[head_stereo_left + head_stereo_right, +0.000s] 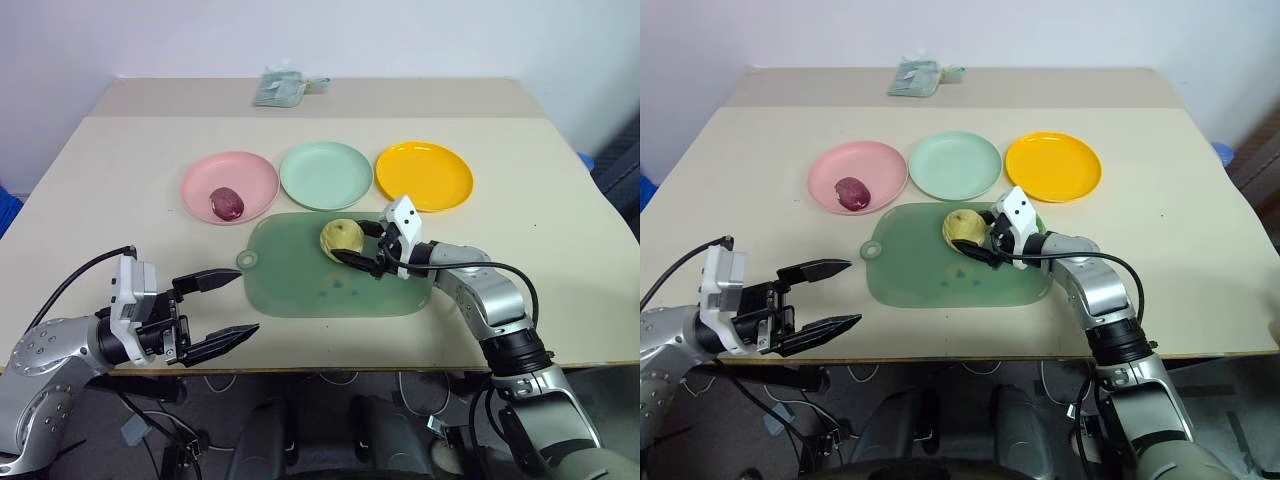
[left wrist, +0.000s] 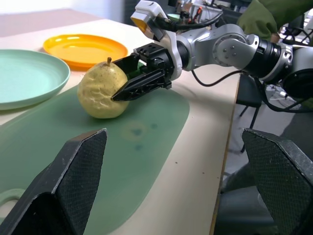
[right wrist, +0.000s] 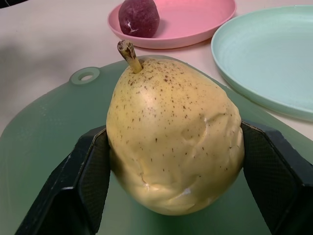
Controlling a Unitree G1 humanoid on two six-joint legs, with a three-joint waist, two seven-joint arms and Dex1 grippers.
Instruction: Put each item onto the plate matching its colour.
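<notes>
Pale yellow item [image 3: 173,142], a speckled, dimpled lump with a short stem, sits on the far middle part of the translucent green mat [image 1: 300,280], and the right gripper [image 1: 365,245] has a black finger on each side of it, both pressed against its flanks in the right wrist view; whether it is lifted off the mat I cannot tell; nearer, at the table's [image 1: 120,200] front left edge, the left gripper [image 1: 222,310] hangs with its two fingers spread wide apart and nothing between them; beyond the mat stand three round plates in a row; the pink plate [image 1: 250,170] on the left carries the dark magenta-red item [image 1: 227,203]; the mint green plate [image 1: 326,174] is in the middle, its near rim just beside the mat's far edge; the orange-yellow plate [image 1: 424,175] is on the right, near the right gripper's white housing; farthest off, by the table's back edge, lies a small pale green packet [image 1: 281,89].
</notes>
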